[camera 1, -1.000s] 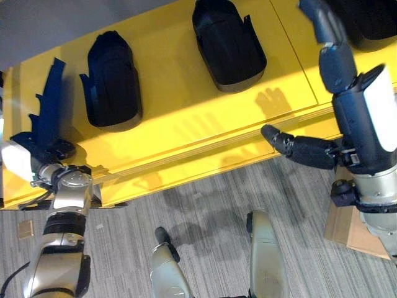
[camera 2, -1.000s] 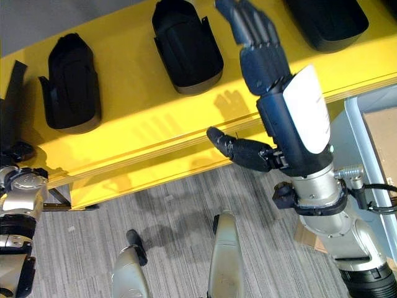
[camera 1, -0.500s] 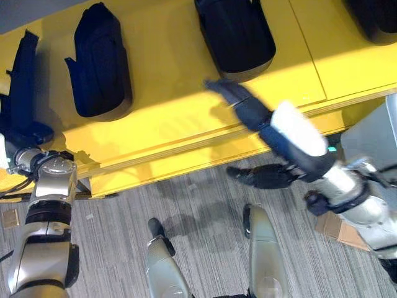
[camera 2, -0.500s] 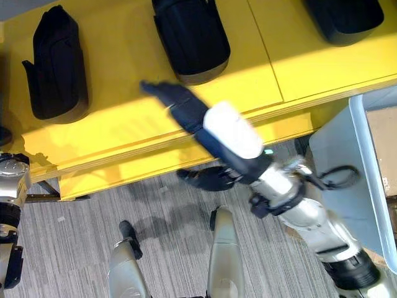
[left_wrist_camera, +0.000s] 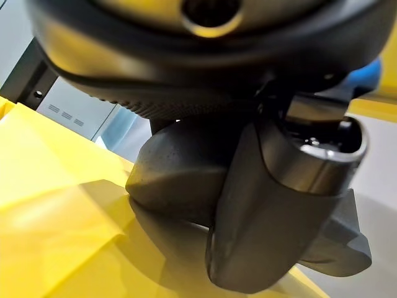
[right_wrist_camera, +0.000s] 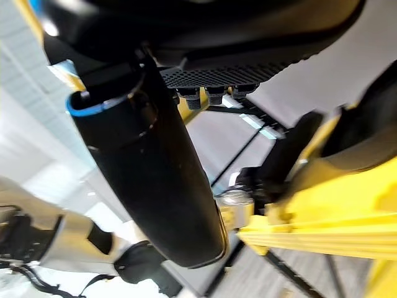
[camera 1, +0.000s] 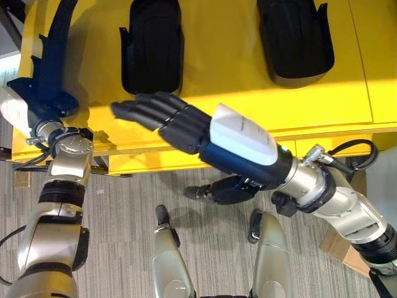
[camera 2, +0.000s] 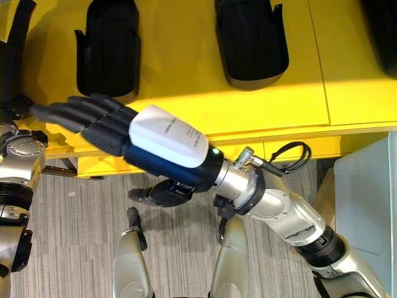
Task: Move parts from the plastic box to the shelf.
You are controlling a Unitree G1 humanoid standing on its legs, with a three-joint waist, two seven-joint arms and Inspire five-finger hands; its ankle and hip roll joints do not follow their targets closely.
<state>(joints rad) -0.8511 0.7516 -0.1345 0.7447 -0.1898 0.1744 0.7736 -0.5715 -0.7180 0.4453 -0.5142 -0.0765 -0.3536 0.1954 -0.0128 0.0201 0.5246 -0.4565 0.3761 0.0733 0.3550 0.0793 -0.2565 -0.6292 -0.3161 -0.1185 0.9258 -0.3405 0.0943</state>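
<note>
A yellow shelf (camera 1: 211, 93) carries two black shell-shaped parts (camera 1: 152, 46) (camera 1: 294, 40), lying side by side. At its far left end a long dark part (camera 1: 53, 56) stands on the shelf, and my left hand (camera 1: 40, 105) is curled round its lower end; the left wrist view shows a finger (left_wrist_camera: 279, 205) lying against that dark part (left_wrist_camera: 180, 180). My right hand (camera 2: 105, 124) stretches leftwards over the shelf's front edge, open, fingers straight, holding nothing. Its thumb (camera 1: 217, 189) hangs below, over the floor.
A pale grey-blue plastic box (camera 2: 372, 205) stands at the right, beside the shelf's end. Another black part (camera 2: 381, 18) lies on the shelf's far right. A piece of cardboard (camera 1: 338, 239) lies on the grey carpet under the right arm.
The right hand has swung down from the right and now reaches left along the shelf's front edge. The camera has shifted too. The left hand stays on the long part.
</note>
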